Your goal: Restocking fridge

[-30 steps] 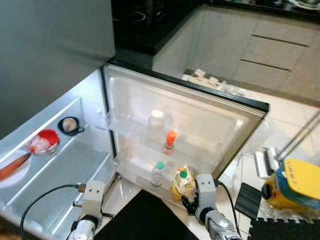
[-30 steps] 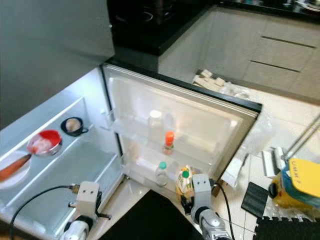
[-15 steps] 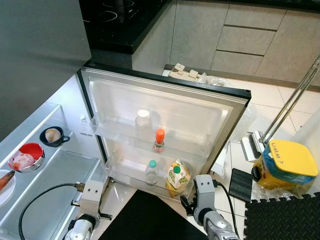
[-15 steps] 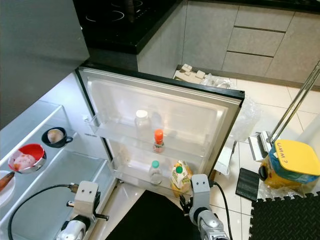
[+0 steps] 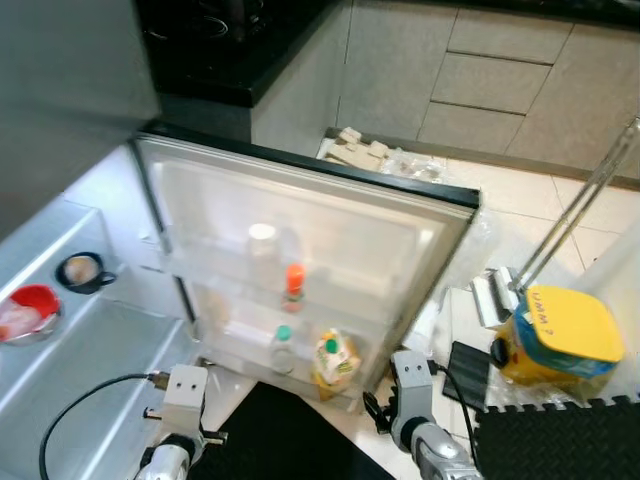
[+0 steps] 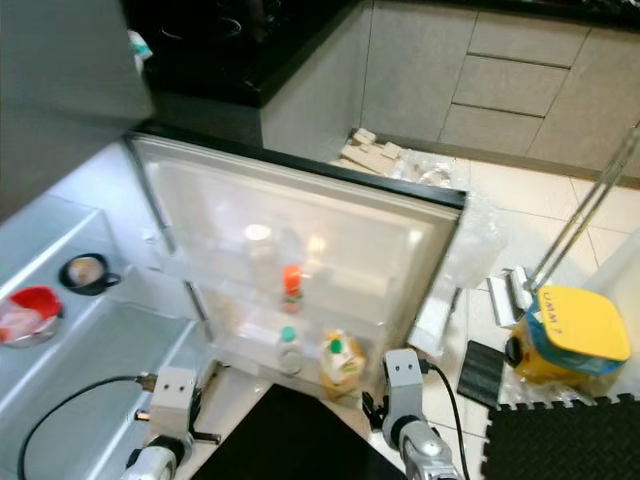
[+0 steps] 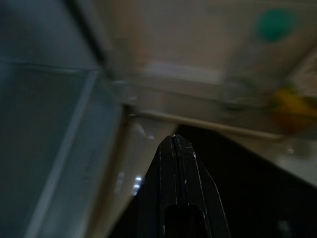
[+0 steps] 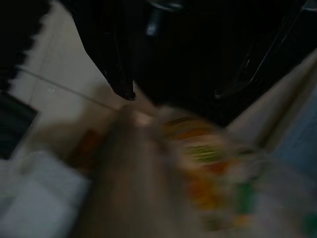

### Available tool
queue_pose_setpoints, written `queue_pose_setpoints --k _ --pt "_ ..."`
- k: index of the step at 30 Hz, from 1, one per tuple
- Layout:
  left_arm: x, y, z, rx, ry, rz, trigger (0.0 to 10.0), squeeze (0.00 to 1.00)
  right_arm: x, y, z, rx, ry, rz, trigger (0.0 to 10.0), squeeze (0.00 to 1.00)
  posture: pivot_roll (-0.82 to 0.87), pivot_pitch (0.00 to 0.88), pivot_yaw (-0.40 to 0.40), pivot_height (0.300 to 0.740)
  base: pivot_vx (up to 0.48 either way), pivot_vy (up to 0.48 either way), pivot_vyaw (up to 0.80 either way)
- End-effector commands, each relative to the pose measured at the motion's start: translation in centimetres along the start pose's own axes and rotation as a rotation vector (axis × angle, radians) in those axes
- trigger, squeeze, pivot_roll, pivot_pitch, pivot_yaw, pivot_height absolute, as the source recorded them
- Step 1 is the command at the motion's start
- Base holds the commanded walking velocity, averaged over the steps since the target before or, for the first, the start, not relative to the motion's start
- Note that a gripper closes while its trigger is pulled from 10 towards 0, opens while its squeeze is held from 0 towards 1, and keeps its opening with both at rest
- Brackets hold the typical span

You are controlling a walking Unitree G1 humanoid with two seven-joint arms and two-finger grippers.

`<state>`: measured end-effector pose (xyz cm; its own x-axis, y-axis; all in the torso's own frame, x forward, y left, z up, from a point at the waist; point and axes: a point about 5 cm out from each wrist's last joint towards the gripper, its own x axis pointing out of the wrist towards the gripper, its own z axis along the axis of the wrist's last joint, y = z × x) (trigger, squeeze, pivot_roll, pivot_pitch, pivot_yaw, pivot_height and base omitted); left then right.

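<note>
The fridge door (image 5: pixel 300 215) stands wide open before me. Its upper rack holds a white-capped bottle (image 5: pixel 262 241) and an orange-capped bottle (image 5: pixel 294 283). On the lower rack stand a green-capped bottle (image 5: pixel 283 347) and a yellow juice carton (image 5: pixel 333 360). Both arms hang low in front of the door, left wrist (image 5: pixel 185 390) and right wrist (image 5: pixel 410 384). My left gripper (image 7: pixel 174 140) is shut and empty above the floor by the fridge's edge. The right gripper (image 8: pixel 173 94) is open, with the blurred juice carton (image 8: pixel 208 148) beyond it.
Inside the fridge on the left, a shelf (image 5: pixel 110 340) carries a red bowl (image 5: pixel 25 310) and a black cup (image 5: pixel 80 270). A yellow-lidded container (image 5: pixel 555 335) and a black foam mat (image 5: pixel 560 440) lie on the tiled floor at right. Grey cabinets (image 5: pixel 480 80) stand behind.
The whole picture has slid left and blurred, so the camera has moved. Both arms hang as before and the door racks hold the same items.
</note>
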<state>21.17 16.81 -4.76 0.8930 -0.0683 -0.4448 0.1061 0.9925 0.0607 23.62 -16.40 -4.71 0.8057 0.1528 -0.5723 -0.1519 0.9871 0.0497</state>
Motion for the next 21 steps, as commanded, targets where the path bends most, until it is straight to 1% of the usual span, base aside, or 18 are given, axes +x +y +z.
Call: queue_pose_setpoints --k 1,7,16,20,21 --pt "-0.40 0.01 -0.58 -0.005 0.013 0.012 10.0 0.00 0.04 0.27 0.05 -0.009 -0.006 0.014 10.0 0.00 -0.10 0.069 -0.039 0.740 0.000 0.000 0.00" --pt "-0.43 -0.46 -0.65 -0.019 0.011 0.020 10.0 0.00 -0.04 -0.29 0.19 -0.017 -0.008 0.008 10.0 0.00 -0.11 0.070 -0.051 0.740 0.000 0.000 0.00" --pt "-0.51 -0.74 -0.67 -0.011 0.003 0.016 10.0 0.00 -0.07 -0.50 0.32 -0.030 -0.015 0.011 10.0 0.00 -0.13 0.070 -0.053 0.740 0.000 0.000 0.00" --pt "-0.49 -0.95 -0.62 0.007 0.000 0.001 10.0 0.00 -0.11 -0.60 0.36 -0.036 -0.019 0.013 10.0 0.00 -0.13 0.072 -0.056 0.740 0.000 -0.432 0.00" --pt "-0.49 -0.83 -0.67 -0.030 0.003 0.017 10.0 0.00 -0.12 -0.65 0.36 -0.037 -0.018 0.011 10.0 0.00 -0.13 0.074 -0.057 0.740 0.000 0.000 0.00"
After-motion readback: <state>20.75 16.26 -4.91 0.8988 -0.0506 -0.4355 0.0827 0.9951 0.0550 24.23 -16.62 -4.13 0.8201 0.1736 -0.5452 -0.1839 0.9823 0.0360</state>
